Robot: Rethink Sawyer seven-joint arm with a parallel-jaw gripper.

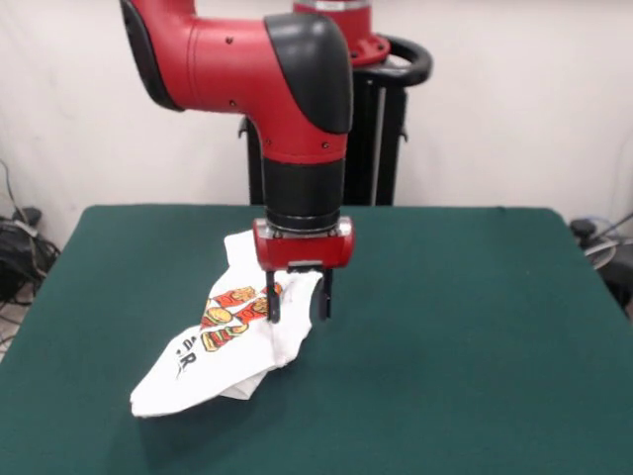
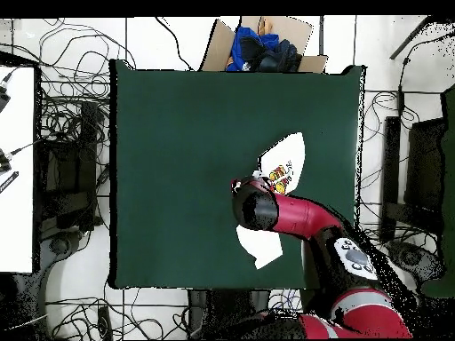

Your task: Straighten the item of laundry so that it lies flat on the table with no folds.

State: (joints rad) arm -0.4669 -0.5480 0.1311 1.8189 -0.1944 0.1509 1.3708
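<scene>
Left of centre in your front view, the shirt (image 1: 229,346) lies crumpled on the green counter (image 1: 455,327). Your tool (image 1: 298,307) hangs over its right edge, fingers fully parted, one fingertip (image 1: 274,313) against the cloth.

front: across table (image 1: 475,297), facing arm | overhead: straight down

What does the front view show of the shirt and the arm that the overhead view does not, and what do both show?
Front view only: the gripper with its jaws open, straddling a raised fold of the T-shirt, and black lettering beside the orange print. Overhead view only: a cardboard box holding blue and dark cloth beyond the table's edge, and cables on the floor around the table. Both: the crumpled, folded white shirt on the green table, with the red arm above it.
</scene>
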